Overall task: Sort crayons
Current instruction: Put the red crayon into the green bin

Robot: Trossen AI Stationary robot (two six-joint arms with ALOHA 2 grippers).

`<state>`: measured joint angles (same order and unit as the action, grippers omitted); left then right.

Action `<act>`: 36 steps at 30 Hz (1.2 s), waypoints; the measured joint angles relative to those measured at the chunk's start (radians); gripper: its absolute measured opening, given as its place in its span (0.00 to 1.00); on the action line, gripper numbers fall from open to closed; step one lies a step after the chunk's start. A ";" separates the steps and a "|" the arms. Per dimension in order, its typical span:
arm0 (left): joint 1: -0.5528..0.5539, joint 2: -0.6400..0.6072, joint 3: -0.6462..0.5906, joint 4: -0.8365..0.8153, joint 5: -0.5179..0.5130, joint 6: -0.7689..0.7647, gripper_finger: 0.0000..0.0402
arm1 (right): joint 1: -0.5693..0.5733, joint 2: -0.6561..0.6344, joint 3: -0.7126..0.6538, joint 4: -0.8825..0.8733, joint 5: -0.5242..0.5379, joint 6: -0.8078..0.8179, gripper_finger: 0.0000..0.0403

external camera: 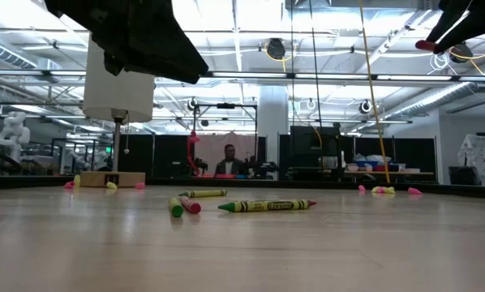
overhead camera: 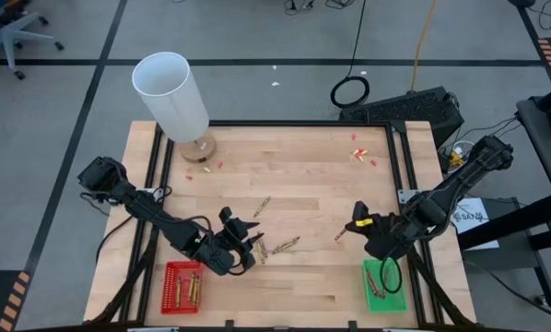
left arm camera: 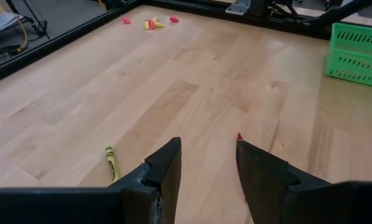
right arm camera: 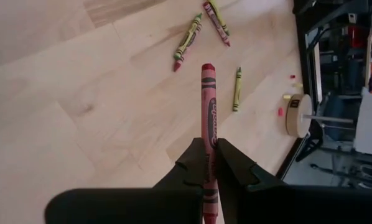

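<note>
Red crayon clamped between right gripper fingers, tip jutting forward above table. Left gripper released, red crayon tip beyond fingers.

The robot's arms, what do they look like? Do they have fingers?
Both arms are dark, jointed and thin, with black cables looping alongside. The left gripper ends in two flat, wedge-shaped black fingers. The right gripper has the same dark pair, and a yellow patch shows near it from above.
</note>
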<state>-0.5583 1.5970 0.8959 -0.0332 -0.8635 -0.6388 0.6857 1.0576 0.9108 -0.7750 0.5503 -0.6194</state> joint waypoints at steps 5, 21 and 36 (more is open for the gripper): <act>0.000 0.000 0.000 -0.001 0.000 0.000 0.38 | 0.000 0.000 0.000 0.000 0.000 -0.056 0.01; 0.000 0.000 0.000 -0.001 0.001 0.000 0.38 | 0.016 0.000 0.000 0.000 -0.004 0.134 0.01; 0.000 0.000 0.000 0.000 0.019 -0.002 0.38 | 0.161 0.000 0.000 0.000 -0.139 0.545 0.01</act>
<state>-0.5583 1.5970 0.8959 -0.0334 -0.8441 -0.6413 0.8465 1.0576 0.9112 -0.7750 0.4110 -0.0739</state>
